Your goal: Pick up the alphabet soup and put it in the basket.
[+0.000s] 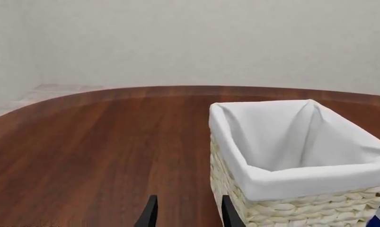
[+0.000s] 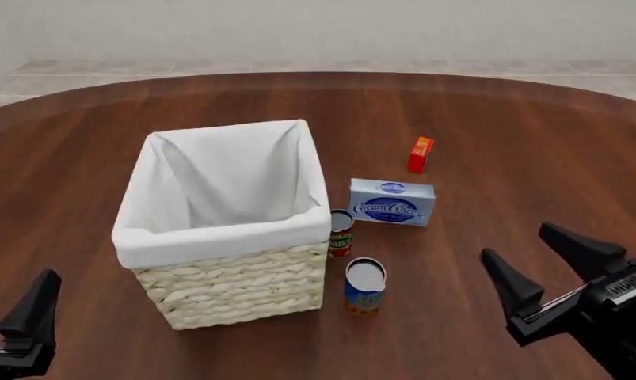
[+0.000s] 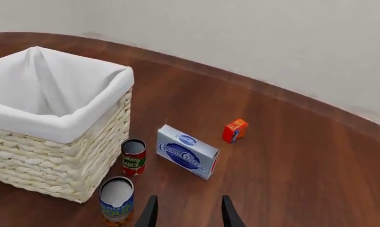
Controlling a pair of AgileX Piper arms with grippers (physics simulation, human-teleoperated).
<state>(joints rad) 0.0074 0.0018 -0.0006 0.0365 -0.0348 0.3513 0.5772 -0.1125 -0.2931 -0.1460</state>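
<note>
Dark wooden counter (image 2: 529, 127) carries the basket (image 2: 233, 297), with the alphabet soup (image 2: 364, 286) upright just beside its near right corner. Right end effector (image 2: 555, 257) hangs wide open, empty; left end effector (image 1: 188, 213) likewise spread, holding nothing.

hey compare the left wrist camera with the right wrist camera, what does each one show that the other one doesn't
Only the left wrist view: nothing of its own beyond a broad stretch of bare table; a blue sliver at its lower corner is too small to name.

Only the right wrist view: the alphabet soup standing upright by the basket's corner, the red and green can beside the wicker wall, the blue cream cheese box and the small orange box.

Both: the basket with its white lining, the wooden tabletop, the pale wall, and that arm's own open, empty jaws.
</note>
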